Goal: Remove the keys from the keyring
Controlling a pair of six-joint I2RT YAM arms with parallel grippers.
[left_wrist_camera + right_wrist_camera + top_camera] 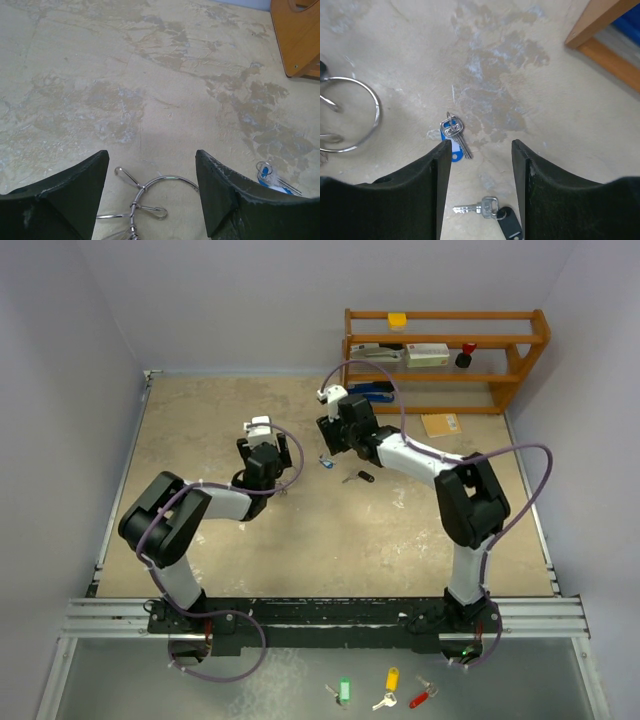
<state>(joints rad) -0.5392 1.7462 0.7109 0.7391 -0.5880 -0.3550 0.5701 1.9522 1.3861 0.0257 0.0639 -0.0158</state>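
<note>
At the left of the top view, your left gripper (151, 157) hung over the table (90, 75) with its jaws wide and nothing between them. In its wrist view the keyring (167, 176) lay flat at the bottom centre, in the gap below the fingers and not pinched. A round ring has no long axis to speak of. Its arc bowed toward the top of the frame, and its lower part ran out of the picture. A couple of wire clips (150, 210) hung on it, and you could not tell from these views whether any key remained on it. Further right, the blue key (456, 136) lay loose near the centre of the right wrist view. Its long axis ran from upper left to lower right, head uppermost and blade toward the lower right. Your right gripper (481, 145) stood just over it, jaws apart and empty. The black key (485, 206) lay at the bottom centre, nearly level across the frame, with its blade pointing left and its black head to the lower right. By my reading you had at least two keys off, and the ring itself needed checking for the rest.
</note>
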